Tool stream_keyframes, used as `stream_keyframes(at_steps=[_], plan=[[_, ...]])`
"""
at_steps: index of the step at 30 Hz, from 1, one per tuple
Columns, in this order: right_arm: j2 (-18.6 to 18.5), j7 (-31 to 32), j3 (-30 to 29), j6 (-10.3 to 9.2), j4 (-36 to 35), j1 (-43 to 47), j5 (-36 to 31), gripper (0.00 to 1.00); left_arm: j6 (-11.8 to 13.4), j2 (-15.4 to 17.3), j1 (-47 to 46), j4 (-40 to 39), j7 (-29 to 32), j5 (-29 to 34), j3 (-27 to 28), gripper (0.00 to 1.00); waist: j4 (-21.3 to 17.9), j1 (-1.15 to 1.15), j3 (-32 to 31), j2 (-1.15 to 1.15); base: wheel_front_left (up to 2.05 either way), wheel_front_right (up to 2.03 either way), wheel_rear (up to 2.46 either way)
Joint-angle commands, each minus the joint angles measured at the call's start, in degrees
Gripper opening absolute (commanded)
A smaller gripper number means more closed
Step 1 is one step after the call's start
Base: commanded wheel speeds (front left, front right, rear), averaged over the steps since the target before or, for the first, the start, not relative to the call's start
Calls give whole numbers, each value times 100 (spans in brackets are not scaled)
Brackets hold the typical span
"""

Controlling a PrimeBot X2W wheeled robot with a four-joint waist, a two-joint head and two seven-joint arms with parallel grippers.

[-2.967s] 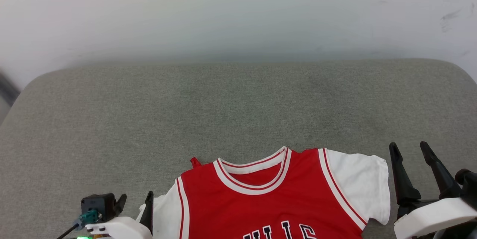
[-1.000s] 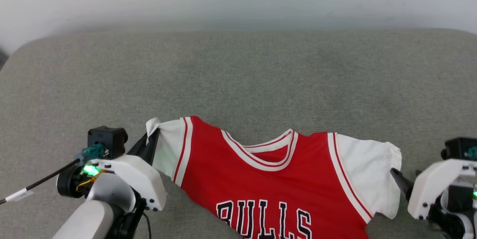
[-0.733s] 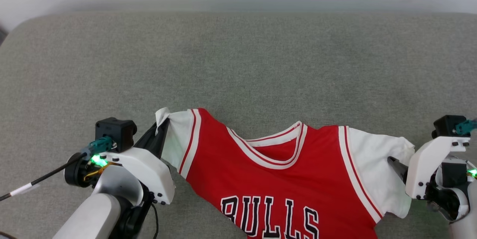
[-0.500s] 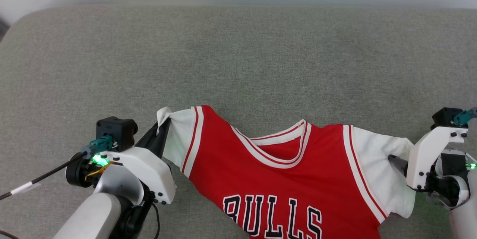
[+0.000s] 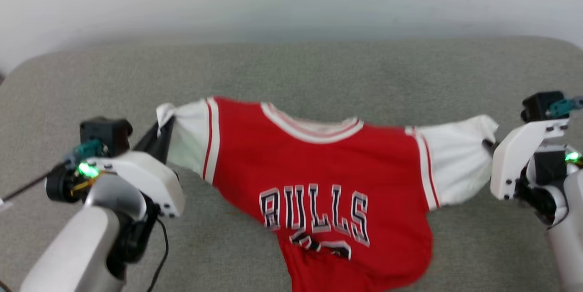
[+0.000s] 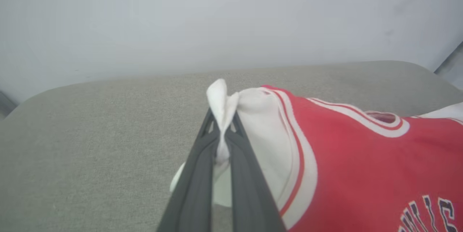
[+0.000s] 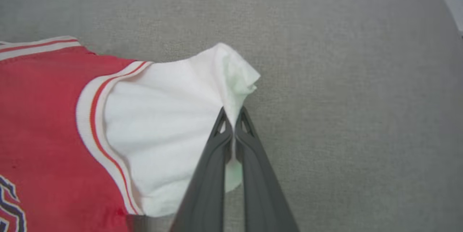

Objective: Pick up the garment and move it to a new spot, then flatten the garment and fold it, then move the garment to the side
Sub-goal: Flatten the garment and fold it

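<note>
Two sleeves of the garment (image 5: 319, 164) were pinched: left gripper (image 5: 160, 135) at nine o'clock, right gripper (image 7: 233, 130) at three; hem cut off at six; "BULLS" readable, number crumpled.

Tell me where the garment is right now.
In the head view the garment spans the lower middle over the grey cushion, stretched between the left gripper pinching one white sleeve and the right gripper pinching the other.
</note>
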Motion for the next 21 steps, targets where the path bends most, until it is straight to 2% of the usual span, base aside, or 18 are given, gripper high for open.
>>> stream_keyframes(at_steps=[1,5,10,16,21], plan=[[-51,-80,-8,-2,-11,-89,-63,0,-33,5,-147,60,-40,8,30,0,-114,0,-168,0,0,0,0],[-94,-461,-93,-2,79,-607,-277,0,-213,-115,-829,603,-193,-112,221,0,-182,0,-268,0,0,0,0],[-98,-892,-98,-2,266,-1454,-469,0,-456,-226,-1948,1399,-391,-85,349,0,-246,0,-83,0,0,0,0],[-75,-1466,-95,-3,482,-2814,-639,0,-701,-295,-3555,2396,-758,96,477,0,-325,0,564,0,0,0,0],[-65,-1949,-98,-4,555,-4000,-822,0,-822,-266,-4903,2932,-1160,251,628,0,-345,0,1231,0,0,0,0]])
